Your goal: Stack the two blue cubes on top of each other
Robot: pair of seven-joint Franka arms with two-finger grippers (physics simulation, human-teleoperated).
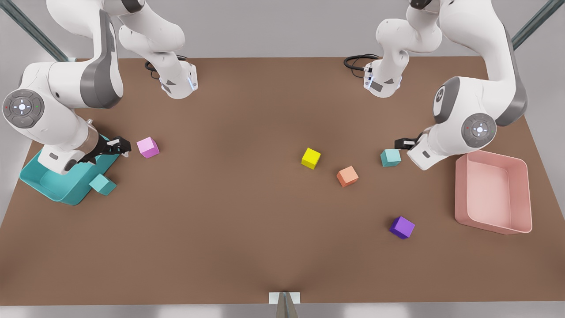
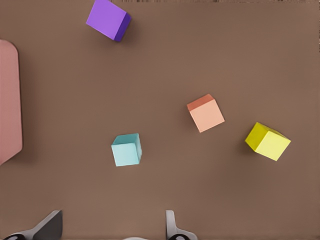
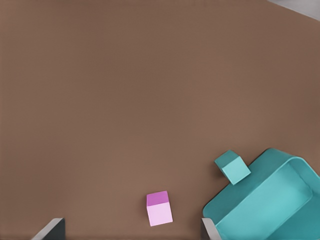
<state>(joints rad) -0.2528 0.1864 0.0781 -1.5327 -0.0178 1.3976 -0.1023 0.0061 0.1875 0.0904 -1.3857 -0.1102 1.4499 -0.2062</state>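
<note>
One blue cube [image 1: 390, 157] [image 2: 126, 149] lies on the brown table at the front view's right. My left gripper [image 1: 398, 143] [image 2: 110, 231] hovers just beside and above it, open and holding nothing. The other blue cube [image 1: 103, 184] [image 3: 232, 167] rests against the teal bin [image 1: 48, 185] [image 3: 270, 200] at the front view's left. My right gripper [image 1: 121, 146] [image 3: 130, 231] is above that bin's edge, open and empty, a short way from this cube.
A pink cube [image 1: 148, 147] [image 3: 159, 208] sits next to the right gripper. Near the left gripper's cube lie a yellow cube [image 1: 311, 158] [image 2: 268, 141], an orange cube [image 1: 348, 176] [image 2: 206, 113] and a purple cube [image 1: 402, 227] [image 2: 108, 19]. A pink bin [image 1: 494, 192] [image 2: 9, 100] stands at the far right.
</note>
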